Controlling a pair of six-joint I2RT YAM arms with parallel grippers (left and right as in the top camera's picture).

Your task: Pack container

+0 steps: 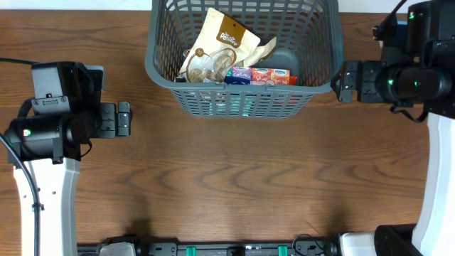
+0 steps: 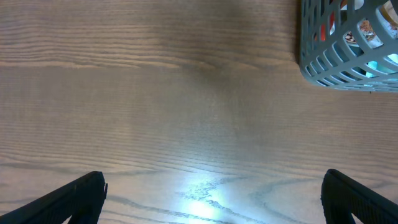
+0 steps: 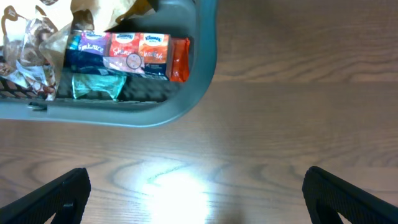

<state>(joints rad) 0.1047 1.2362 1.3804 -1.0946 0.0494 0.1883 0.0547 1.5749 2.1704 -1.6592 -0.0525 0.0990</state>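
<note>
The dark grey lattice container (image 1: 244,99) stands at the table's far middle. Inside it lie a tan snack bag (image 1: 222,43), a pack of tissue packets (image 1: 266,75) and a teal packet. My left gripper (image 1: 125,119) is open and empty over bare wood, left of the container. My right gripper (image 1: 343,82) is open and empty just right of the container's front right corner. The left wrist view shows the container's corner (image 2: 348,56) at upper right and spread fingers (image 2: 214,202). The right wrist view shows the rim (image 3: 205,68), the tissue packets (image 3: 130,53) and spread fingers (image 3: 199,199).
The brown wooden table (image 1: 234,185) stretches in front of the container. Black equipment (image 1: 227,249) runs along the near edge. Both arm bases stand at the table's left and right sides.
</note>
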